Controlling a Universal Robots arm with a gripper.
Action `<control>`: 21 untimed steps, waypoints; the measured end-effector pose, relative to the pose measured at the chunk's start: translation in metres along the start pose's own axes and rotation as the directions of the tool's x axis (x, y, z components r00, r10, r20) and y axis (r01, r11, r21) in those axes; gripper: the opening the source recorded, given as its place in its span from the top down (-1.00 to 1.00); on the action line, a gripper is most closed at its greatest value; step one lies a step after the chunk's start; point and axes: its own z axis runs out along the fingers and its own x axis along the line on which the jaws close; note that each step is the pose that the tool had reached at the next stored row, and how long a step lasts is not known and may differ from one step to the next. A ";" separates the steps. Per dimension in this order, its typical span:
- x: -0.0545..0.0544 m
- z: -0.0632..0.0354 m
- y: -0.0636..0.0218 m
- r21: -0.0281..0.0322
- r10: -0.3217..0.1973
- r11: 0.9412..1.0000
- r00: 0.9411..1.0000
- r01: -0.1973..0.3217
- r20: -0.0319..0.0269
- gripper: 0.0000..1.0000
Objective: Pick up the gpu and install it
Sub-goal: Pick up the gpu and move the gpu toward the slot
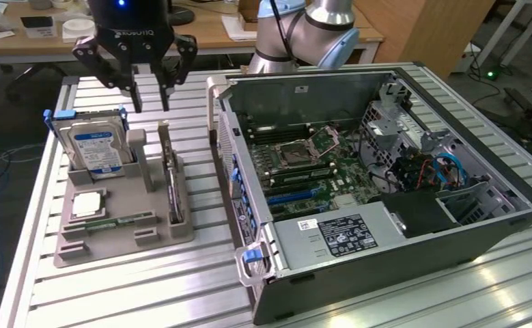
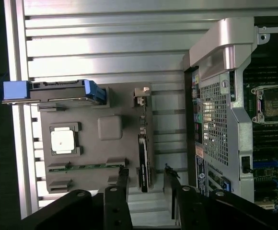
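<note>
The gpu [image 1: 171, 183] is a thin dark card standing on edge in a slot of the grey holder tray [image 1: 110, 247], at the side nearest the computer case. My gripper [image 1: 151, 107] hangs high above the card. Its two black fingers are apart with nothing between them. In the wrist view the gpu [image 2: 144, 158] lies in line with the gap of the gripper [image 2: 146, 181], whose fingertips [image 2: 122, 178] straddle the card's end from well above.
The tray also holds a blue-labelled hard drive [image 1: 97, 147] in a blue bracket, a processor chip [image 1: 88, 203] and a green memory stick [image 1: 110, 222]. The open computer case [image 1: 247, 225] with its motherboard [image 1: 306, 164] lies at the exterior view's right on the slatted aluminium table [image 1: 156, 294].
</note>
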 end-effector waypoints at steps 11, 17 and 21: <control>0.000 0.0018 -0.0004 0.001 -0.038 0.999 0.999 0.038 -0.004 -0.18; 0.000 0.0027 -0.0031 0.000 -0.069 0.998 0.998 0.069 -0.005 -0.18; 0.000 0.0030 -0.0053 0.000 -0.068 0.998 0.998 0.068 -0.005 -0.18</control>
